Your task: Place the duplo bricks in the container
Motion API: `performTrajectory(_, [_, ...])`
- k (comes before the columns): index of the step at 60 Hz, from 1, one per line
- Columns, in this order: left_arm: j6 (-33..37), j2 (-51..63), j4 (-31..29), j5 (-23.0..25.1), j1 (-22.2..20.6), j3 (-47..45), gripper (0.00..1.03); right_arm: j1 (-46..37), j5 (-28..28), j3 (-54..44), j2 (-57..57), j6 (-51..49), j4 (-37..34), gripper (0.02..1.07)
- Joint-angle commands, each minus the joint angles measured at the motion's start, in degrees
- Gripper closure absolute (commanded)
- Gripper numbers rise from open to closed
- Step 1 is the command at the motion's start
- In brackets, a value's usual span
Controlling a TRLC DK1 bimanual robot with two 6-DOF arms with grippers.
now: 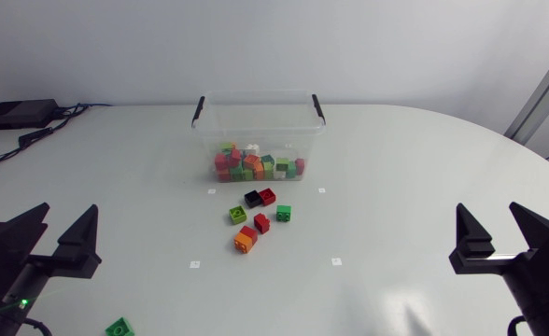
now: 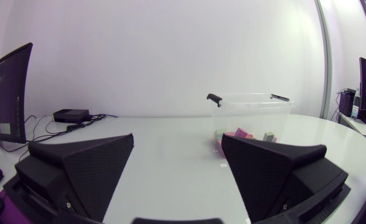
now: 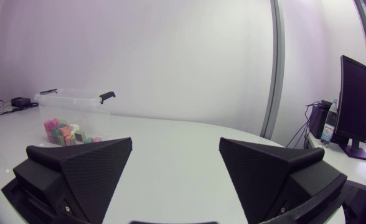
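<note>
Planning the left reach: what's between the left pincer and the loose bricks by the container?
Head view: only bare table between left pincer and the loose bricks; the stray green brick sits off that line.

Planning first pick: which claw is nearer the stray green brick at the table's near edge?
Left. The left claw is close beside the stray green brick, on the same side of the table; the right claw is at the opposite side, far from it.
</note>
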Motion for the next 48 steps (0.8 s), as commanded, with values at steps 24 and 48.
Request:
performTrajectory(24, [-1.32, -0.39, 0.40, 0.08, -0.75, -1.10, 0.05, 0.39, -0.17, -0.99, -0.30, 0.74, -0.49, 0.06])
performTrajectory(48, [-1.15, -0.39, -0.65, 0.08, -0.84, 1.80, 0.05, 0.12, 0.45, -1.17, -0.38, 0.82, 1.26, 0.06])
